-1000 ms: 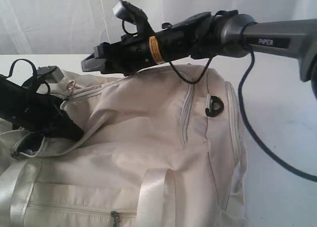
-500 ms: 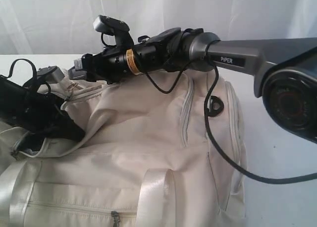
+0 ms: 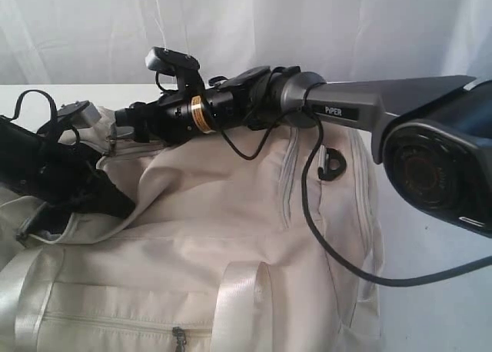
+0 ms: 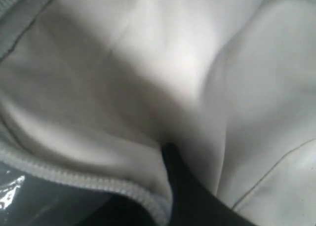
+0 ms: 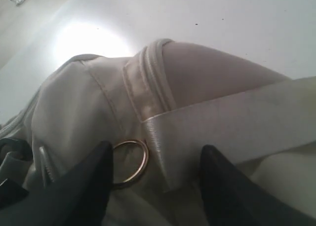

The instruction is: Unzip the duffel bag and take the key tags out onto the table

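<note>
Duffel bag (image 3: 215, 214) lies on the white worktop (image 3: 442, 306), cream fabric slumped and creased, one satin webbing strap (image 3: 238, 306) looped over its near side.

Right arm: I see it reaching across the top of the bag from the side with the black hook (image 3: 332, 164), its cable (image 3: 307, 214) hanging down against the fabric. The right pincer (image 3: 123, 117) sits just above the bag's upper edge, at the end opposite the hook. In the right wrist view the right pincer (image 5: 158, 186) stands apart, with its two dark fingers (image 5: 84, 186) well separated. A metal ring (image 5: 129, 162) and the stitched end of a webbing band (image 5: 222, 122) lie in the gap between them. I cannot tell whether either finger touches the fabric.

Left arm: the left pincer (image 3: 100, 198) is pushed into the open zipped mouth of the bag, below the right pincer. The left wrist view shows only one dark finger (image 4: 185, 191) against the grey lining (image 4: 163, 73), with the zipper tape (image 4: 74, 179) and a clear plastic sheet (image 4: 10, 194) beside it. This pincer is almost together.
</note>
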`<action>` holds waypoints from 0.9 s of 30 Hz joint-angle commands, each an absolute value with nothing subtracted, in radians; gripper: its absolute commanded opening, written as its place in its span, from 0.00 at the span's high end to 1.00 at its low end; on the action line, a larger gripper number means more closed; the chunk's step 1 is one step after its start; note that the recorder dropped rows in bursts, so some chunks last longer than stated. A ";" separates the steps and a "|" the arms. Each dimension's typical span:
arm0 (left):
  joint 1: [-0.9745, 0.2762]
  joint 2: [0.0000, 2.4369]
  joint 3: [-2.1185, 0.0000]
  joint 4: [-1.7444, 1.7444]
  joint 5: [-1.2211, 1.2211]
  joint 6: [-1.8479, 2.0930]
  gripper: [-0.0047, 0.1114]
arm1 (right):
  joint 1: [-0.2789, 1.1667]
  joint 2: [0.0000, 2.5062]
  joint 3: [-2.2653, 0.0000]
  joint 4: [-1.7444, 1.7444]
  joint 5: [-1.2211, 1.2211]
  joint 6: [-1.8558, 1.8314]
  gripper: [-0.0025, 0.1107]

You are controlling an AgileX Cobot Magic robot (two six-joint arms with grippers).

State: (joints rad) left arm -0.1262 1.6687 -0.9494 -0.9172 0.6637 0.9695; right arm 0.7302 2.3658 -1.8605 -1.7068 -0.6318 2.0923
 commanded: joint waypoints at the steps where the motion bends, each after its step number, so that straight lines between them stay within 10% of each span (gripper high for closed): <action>1: -0.130 1.663 -0.938 -0.934 0.703 0.977 0.96 | 0.753 2.374 -1.864 -1.678 -0.678 2.097 0.55; 10: -0.130 1.663 -0.938 -0.934 0.707 0.977 0.96 | 0.776 2.374 -1.864 -1.672 -0.683 2.097 0.69; 16: -0.130 1.663 -0.938 -0.934 0.707 0.977 0.96 | 0.776 2.374 -1.864 -1.653 -0.674 2.097 0.98; 27: -0.130 1.663 -0.938 -0.934 0.697 0.977 0.96 | 0.696 2.328 -1.864 -1.612 -0.717 2.097 0.98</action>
